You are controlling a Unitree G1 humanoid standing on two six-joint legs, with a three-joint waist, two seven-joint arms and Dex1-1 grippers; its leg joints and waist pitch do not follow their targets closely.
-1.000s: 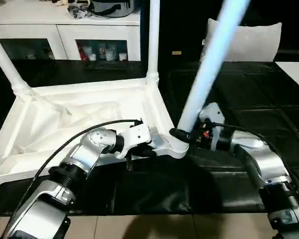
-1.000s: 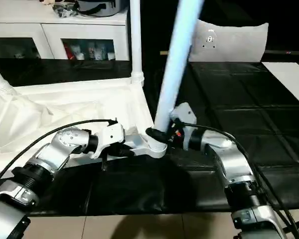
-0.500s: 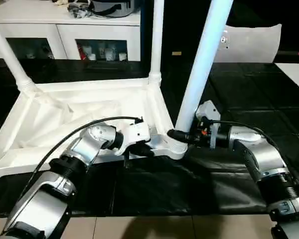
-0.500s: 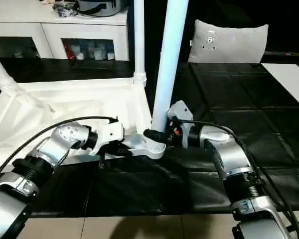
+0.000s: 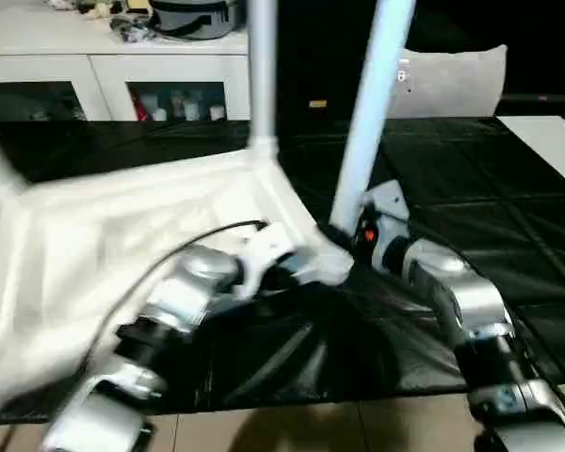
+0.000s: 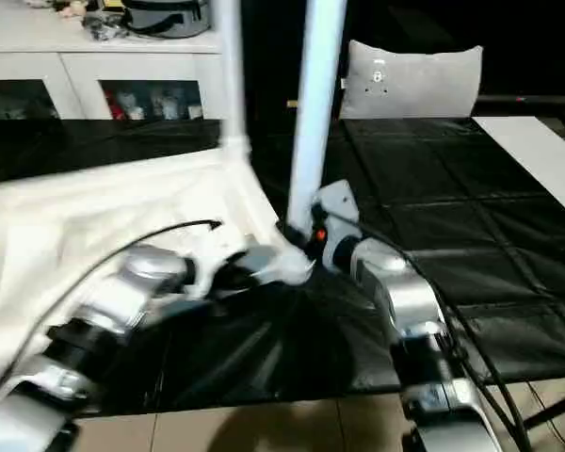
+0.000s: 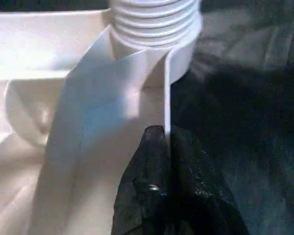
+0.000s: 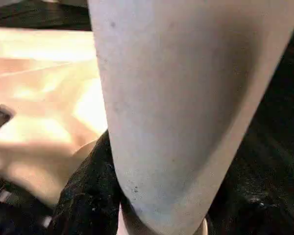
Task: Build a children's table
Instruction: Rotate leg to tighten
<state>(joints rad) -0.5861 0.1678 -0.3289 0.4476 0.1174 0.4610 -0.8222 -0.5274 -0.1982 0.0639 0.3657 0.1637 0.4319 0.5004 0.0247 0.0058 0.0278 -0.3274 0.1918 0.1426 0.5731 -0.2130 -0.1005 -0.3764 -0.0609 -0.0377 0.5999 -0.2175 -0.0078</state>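
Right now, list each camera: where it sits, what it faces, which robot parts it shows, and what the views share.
Head pair: on the head, facing forward and down at the upturned table top; both silver forearms show.
Left wrist: along the left gripper, shut on the top's thin rim beside the ribbed corner socket.
Right wrist: along the right gripper, gripping the near leg at its base.
Shared: that corner, leg and black table cover.

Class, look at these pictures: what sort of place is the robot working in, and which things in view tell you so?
Probably a furnished indoor room used as a test space. A white cabinet with glass doors stands behind the black-covered work table, a grey cushion rests at the far edge, and tiled floor shows in front.
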